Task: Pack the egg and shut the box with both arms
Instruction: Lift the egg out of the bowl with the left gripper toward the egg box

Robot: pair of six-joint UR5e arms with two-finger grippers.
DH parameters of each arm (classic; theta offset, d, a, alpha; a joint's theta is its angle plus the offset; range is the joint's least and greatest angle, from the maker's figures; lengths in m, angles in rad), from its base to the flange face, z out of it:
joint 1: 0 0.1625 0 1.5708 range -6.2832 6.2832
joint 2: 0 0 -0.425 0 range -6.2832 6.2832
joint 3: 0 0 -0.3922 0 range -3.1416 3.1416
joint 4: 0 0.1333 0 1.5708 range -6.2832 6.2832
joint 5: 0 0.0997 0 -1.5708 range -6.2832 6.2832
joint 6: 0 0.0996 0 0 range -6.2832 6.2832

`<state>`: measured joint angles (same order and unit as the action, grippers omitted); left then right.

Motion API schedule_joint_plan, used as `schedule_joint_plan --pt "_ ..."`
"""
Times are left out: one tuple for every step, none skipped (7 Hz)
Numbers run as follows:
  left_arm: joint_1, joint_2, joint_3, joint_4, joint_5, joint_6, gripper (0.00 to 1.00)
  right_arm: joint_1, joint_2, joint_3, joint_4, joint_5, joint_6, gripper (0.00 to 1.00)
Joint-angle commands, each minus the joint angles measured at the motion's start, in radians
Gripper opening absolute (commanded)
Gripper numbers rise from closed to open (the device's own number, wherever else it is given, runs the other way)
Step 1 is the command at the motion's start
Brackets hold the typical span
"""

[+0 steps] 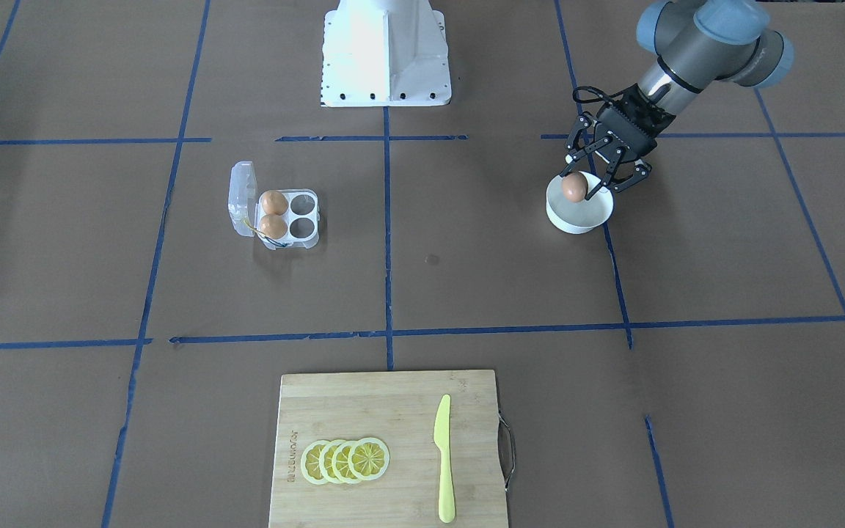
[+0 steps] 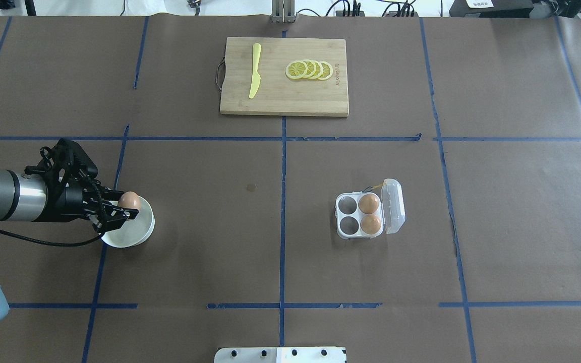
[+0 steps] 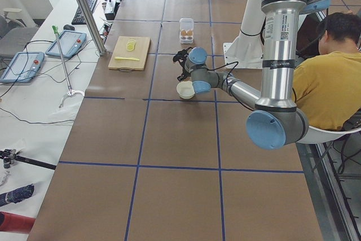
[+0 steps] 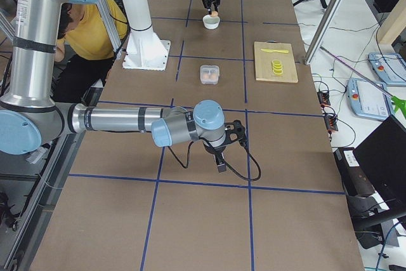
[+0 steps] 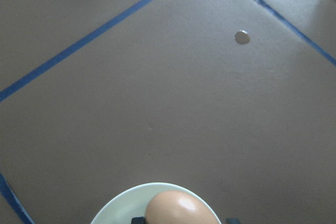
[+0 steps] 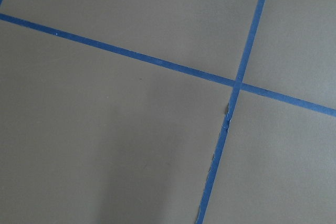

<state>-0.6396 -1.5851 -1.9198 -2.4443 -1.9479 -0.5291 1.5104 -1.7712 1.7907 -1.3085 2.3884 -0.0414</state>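
Observation:
A tan-brown egg hangs just over a round white bowl, and my left gripper is shut on it. From overhead the same egg sits between the black fingers at the bowl's upper rim. The clear box lies open with its lid folded back. Two more eggs fill the cups beside the lid, and the other two cups are bare. My right gripper shows only in the exterior right view, well above bare table. I cannot tell whether it is open or shut.
A bamboo cutting board holds lemon slices and a yellow knife on the side across from the robot. The white pedestal stands at the robot's edge. A person in a yellow shirt sits behind the base.

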Motion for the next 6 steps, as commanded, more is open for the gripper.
schedule_joint_plan --pt "0.001 -0.134 0.042 -0.002 0.010 -0.015 0.40 0.002 -0.004 0.003 0.000 0.000 0.000 1.00" --pt "0.003 -0.224 0.091 -0.002 0.009 -0.017 0.40 0.002 -0.005 0.006 0.000 0.000 0.000 1.00" --pt "0.006 -0.289 0.116 -0.001 0.007 -0.017 0.36 0.002 -0.005 0.006 0.000 0.000 0.000 1.00" --pt "0.008 -0.349 0.142 -0.001 0.007 -0.005 0.35 0.007 -0.005 0.006 0.000 0.000 0.000 1.00" --pt "0.012 -0.395 0.157 -0.005 0.009 -0.002 0.24 0.010 -0.004 0.007 0.000 0.000 0.000 1.00" --pt "0.033 -0.435 0.198 -0.065 0.009 0.000 0.19 0.011 -0.004 0.007 0.000 0.000 0.000 1.00"
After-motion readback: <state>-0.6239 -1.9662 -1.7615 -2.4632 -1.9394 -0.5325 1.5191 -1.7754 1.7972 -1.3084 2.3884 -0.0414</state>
